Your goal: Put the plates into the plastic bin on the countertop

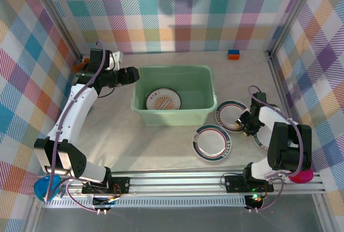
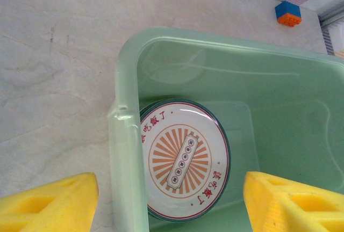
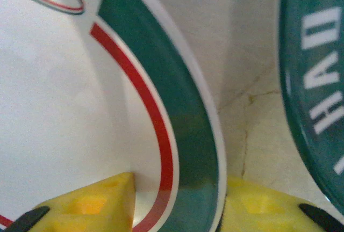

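Note:
The plastic bin stands mid-countertop with one plate, marked with an orange sunburst and red lettering, flat in its left end. My left gripper hovers over the bin's left rim, open and empty, with that plate below it. A green-banded plate lies right of the bin; my right gripper is closing on its near rim, one finger inside and one outside. Another banded plate lies in front of the bin. A third plate sits partly under the right arm.
A small blue and orange block sits by the back wall, and is also in the left wrist view. Plaid walls close in the left, back and right sides. A dark green lettered plate rim lies just right of my right gripper.

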### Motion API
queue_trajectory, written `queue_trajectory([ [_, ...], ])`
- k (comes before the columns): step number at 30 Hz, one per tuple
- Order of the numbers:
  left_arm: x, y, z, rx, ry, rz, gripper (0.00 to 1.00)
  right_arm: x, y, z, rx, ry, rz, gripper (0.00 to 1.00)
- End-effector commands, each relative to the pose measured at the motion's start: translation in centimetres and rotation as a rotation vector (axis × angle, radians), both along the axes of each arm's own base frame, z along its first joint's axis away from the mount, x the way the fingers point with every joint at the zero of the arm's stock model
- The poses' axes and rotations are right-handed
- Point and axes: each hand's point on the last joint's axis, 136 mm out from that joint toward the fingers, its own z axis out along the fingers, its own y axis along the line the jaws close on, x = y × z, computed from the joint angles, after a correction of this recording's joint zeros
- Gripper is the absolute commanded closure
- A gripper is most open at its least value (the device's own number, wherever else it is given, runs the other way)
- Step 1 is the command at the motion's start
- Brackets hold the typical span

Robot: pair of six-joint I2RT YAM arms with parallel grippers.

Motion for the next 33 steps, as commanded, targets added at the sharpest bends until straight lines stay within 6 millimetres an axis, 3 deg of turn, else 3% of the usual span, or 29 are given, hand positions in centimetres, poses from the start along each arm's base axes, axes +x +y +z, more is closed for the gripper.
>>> queue_trajectory([
  [1, -0.8, 0.1, 1.0, 0.007, -0.02, 0.0, 0.28, 0.0, -0.4, -0.8, -0.013, -0.02, -0.018, 0.64],
  [10, -1.0, 0.1, 1.1, -0.004, -0.031, 0.007, 0.28, -0.4, -1.2, 1.2, -0.07, -0.086, -0.038, 0.77],
  [24, -0.4, -0.1, 0.7, -0.008, -0.03, 0.0, 0.28, 2.7, -1.7, 6.8, -0.091, -0.232, -0.045, 0.95],
  [28, 0.1, -0.3, 1.6, -0.025, -0.03, -0.004, 0.28, 4.5, -2.0, 9.9, -0.101, -0.291, -0.034, 1.0],
  [33, 1.0, -0.1, 1.5, -0.008, -0.026, -0.004, 0.28, 7.4, -2.4, 15.5, -0.107, -0.427, -0.017, 1.0],
])
